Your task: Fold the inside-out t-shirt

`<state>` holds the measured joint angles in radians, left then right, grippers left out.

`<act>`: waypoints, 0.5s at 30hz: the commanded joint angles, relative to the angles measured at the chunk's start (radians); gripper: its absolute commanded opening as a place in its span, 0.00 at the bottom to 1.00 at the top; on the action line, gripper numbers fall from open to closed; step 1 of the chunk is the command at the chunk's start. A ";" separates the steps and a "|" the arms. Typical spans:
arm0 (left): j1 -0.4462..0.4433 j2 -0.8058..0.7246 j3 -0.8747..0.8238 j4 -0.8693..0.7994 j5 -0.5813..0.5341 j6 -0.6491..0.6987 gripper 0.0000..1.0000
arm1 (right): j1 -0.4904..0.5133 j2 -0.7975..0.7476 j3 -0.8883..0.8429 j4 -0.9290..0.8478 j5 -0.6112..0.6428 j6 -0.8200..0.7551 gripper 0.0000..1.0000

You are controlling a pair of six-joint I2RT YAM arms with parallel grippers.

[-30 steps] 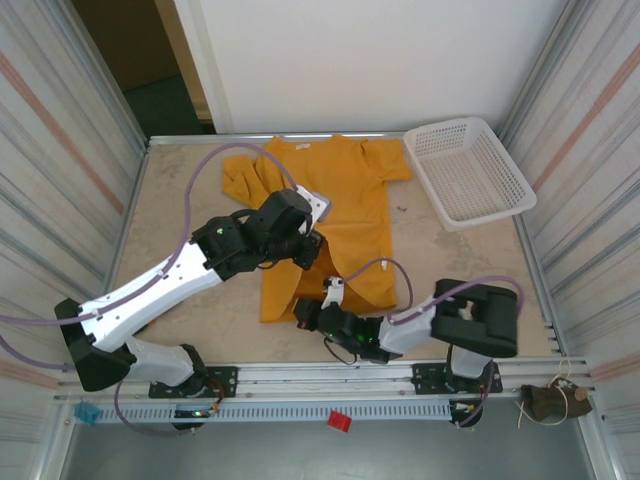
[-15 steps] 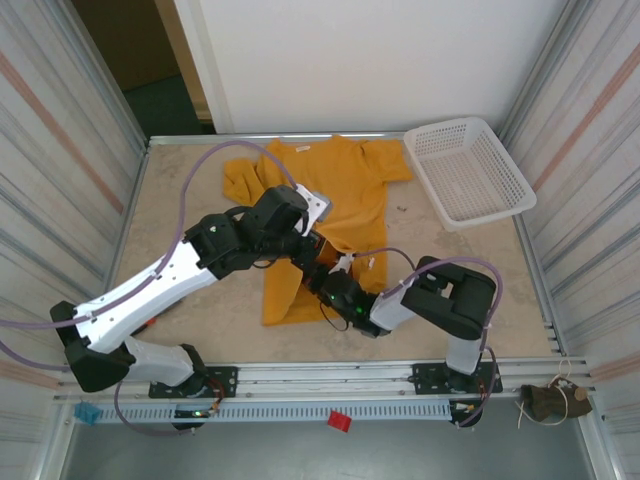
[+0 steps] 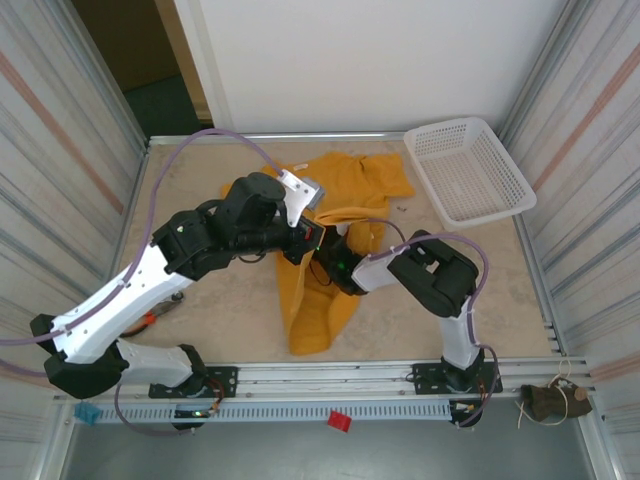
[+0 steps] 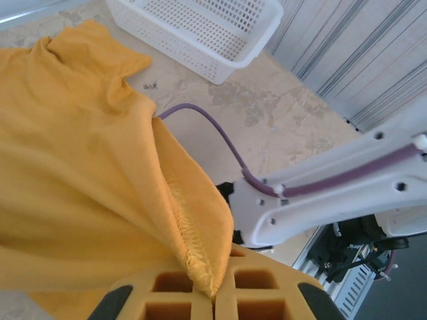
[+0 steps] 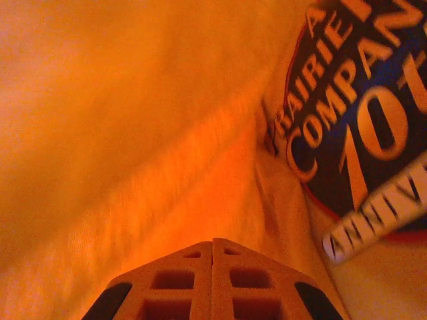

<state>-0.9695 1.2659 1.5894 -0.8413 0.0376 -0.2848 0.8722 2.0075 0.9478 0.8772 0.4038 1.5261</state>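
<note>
Turning-out step, apparently: left fingers (image 4: 167, 297) clamped on the hem of the mustard-yellow cotton t-shirt (image 4: 80, 167), right fingers (image 5: 180, 280) together inside it; next, probably draw cloth through.

The t-shirt (image 5: 133, 100) hides the right hand (image 5: 213, 241); blurred lettering (image 5: 347, 127) is cropped.

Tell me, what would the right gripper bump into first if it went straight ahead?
The shirt. The right gripper points straight into its orange cloth, which looks very close, though depth is hard to judge. The dark print lies off to the right of that line.
</note>
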 commanded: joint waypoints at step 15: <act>0.002 0.013 0.190 -0.021 0.064 0.003 0.00 | -0.140 0.175 0.424 -0.628 -0.057 -0.051 0.57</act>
<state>-0.9695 1.2846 1.7496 -0.8612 0.0792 -0.2852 0.7467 2.1525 1.2945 0.4267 0.3618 1.5120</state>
